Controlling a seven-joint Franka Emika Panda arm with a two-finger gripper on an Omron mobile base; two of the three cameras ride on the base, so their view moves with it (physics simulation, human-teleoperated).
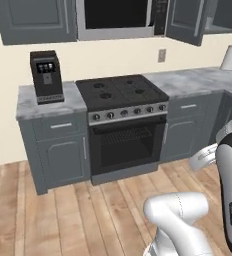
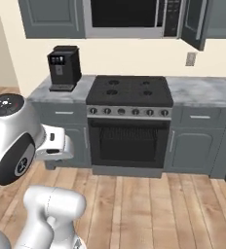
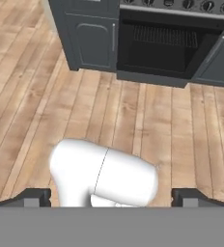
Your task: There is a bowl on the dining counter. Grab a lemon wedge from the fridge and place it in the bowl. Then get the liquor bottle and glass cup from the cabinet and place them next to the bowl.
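The gripper (image 3: 111, 198), jaws wide and empty, points at the wooden floor before the oven (image 2: 128, 141). The cabinet (image 1: 187, 20) hangs open above; swinging up could strike its door.

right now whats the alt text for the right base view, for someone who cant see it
A black stove with a dark oven door stands between grey lower cabinets under a marble worktop. A black coffee machine sits on the worktop left of the stove, a microwave hangs above, and a wall cabinet door at upper right stands open. The white robot arm rises at lower left over the wooden floor.
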